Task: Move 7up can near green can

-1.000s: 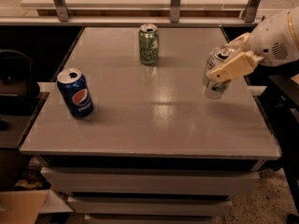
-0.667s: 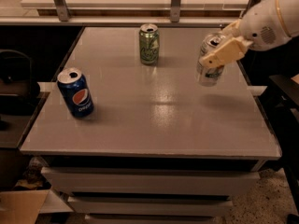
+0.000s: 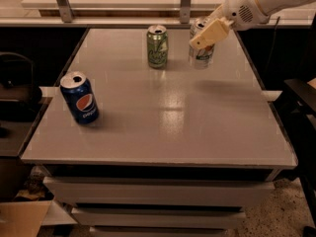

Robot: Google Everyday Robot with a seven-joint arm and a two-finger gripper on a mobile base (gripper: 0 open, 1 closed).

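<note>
The 7up can [image 3: 202, 56], white with a green logo and a silver top, stands upright or hangs just above the far right part of the grey table [image 3: 163, 107]; I cannot tell which. My gripper [image 3: 206, 33] is shut on its upper part, one tan finger across the front. The green can [image 3: 157, 46] stands upright at the far middle of the table, a short gap to the left of the 7up can. The white arm comes in from the upper right.
A blue Pepsi can [image 3: 80, 98] stands upright near the table's left edge. A metal rail with posts [image 3: 185, 1] runs behind the table. A dark chair [image 3: 301, 112] is at the right, a cardboard box [image 3: 17, 221] on the floor at lower left.
The gripper has carried the 7up can from the right side of the table toward the far edge and leftward, closer to the green can. The green and Pepsi cans have not moved.
</note>
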